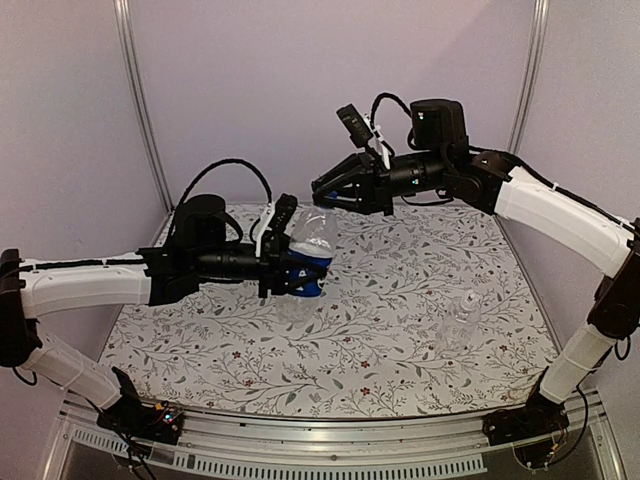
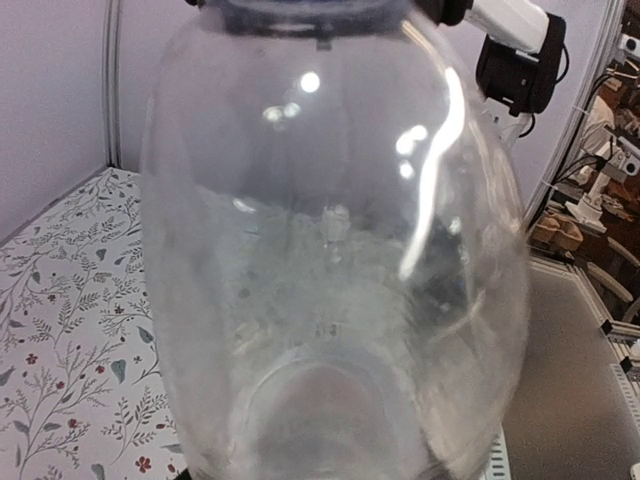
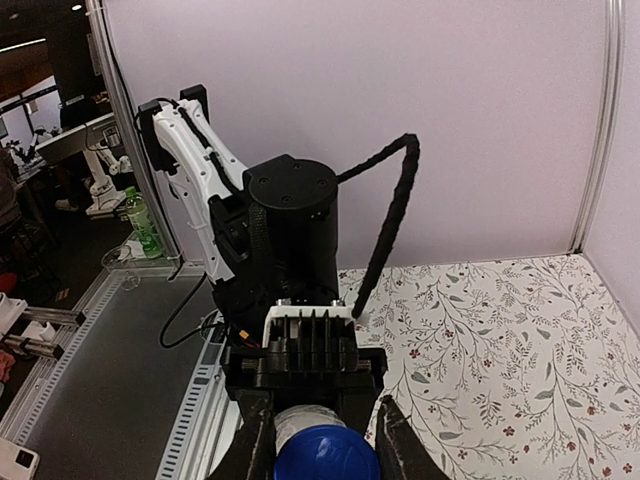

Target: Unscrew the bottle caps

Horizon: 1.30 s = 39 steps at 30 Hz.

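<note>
My left gripper (image 1: 300,270) is shut on the labelled bottle (image 1: 315,238) around its dark blue label and holds it tilted above the table. The bottle's clear body (image 2: 330,260) fills the left wrist view and hides the fingers there. My right gripper (image 1: 322,193) is at the bottle's top. In the right wrist view its fingers (image 3: 255,445) press on both sides of the bright blue cap (image 3: 327,460). In the top view the gripper hides the cap. The unlabelled transparent bottle (image 1: 462,322) stands upright at the right with its pale cap (image 1: 472,296) on.
The table carries a floral cloth (image 1: 380,300) and is walled in by purple panels with metal posts (image 1: 140,110). A ribbed metal rail (image 1: 330,455) runs along the near edge. Part of the right arm (image 2: 515,40) shows beyond the held bottle.
</note>
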Each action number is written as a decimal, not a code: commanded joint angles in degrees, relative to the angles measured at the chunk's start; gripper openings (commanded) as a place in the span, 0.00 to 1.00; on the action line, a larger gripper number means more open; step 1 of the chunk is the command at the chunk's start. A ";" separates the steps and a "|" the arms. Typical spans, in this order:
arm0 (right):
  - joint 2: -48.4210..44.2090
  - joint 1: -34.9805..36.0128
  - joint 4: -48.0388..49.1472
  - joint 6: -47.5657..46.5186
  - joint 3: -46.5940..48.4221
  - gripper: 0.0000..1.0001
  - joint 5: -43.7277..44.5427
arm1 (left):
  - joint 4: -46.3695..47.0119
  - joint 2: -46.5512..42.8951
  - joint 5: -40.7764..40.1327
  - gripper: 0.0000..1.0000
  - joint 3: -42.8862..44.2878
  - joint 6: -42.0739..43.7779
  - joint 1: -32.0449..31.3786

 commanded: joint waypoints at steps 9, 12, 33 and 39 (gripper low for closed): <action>-0.19 -0.39 -2.00 2.80 0.51 0.82 8.91 | 0.92 -0.55 -8.33 0.35 1.12 0.14 0.14; -0.73 -0.39 -1.41 3.95 0.27 0.90 9.63 | 0.17 -0.42 -10.21 0.35 1.30 0.38 0.07; 1.13 2.42 2.61 24.93 4.03 0.93 31.84 | -4.73 1.01 -21.72 0.36 3.18 0.50 -1.08; 3.26 3.79 2.14 26.09 5.79 0.91 33.81 | -5.88 1.16 -25.75 0.36 3.61 0.45 -1.30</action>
